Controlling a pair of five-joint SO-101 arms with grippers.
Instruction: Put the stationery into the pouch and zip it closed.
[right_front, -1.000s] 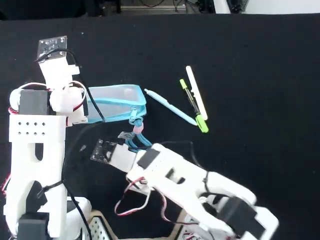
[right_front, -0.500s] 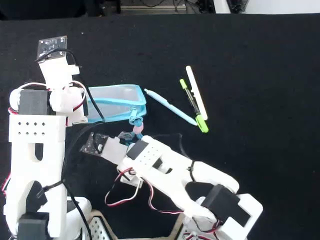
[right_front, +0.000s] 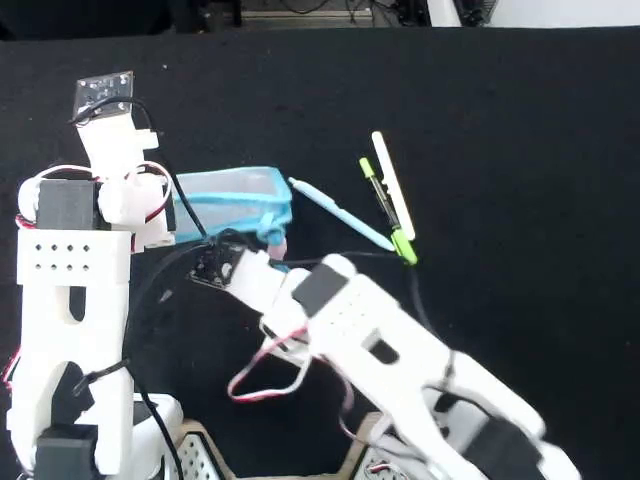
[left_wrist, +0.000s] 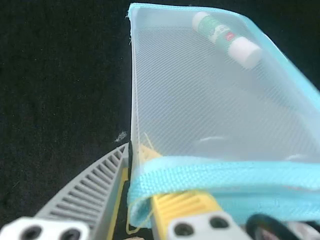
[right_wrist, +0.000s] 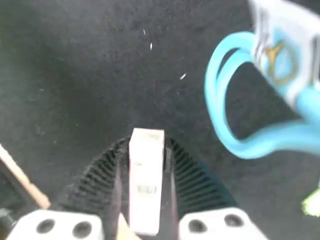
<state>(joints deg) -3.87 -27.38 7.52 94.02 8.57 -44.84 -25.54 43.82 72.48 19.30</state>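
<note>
Blue mesh pouch (left_wrist: 200, 100): L fingers (left_wrist: 95, 185) clamped on edge. R fingers (right_wrist: 95, 190) pinch white block (right_wrist: 146, 185), moved up beside pouch zip end in last sec; insertion likely next.

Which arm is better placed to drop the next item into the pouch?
Right: the right hand grips a white eraser beside the pouch; the left hand is clamped on its edge.

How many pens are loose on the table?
3: a light-blue pen right of the pouch; a green pen and a white pen side by side farther right. An arm might hide more.
</note>
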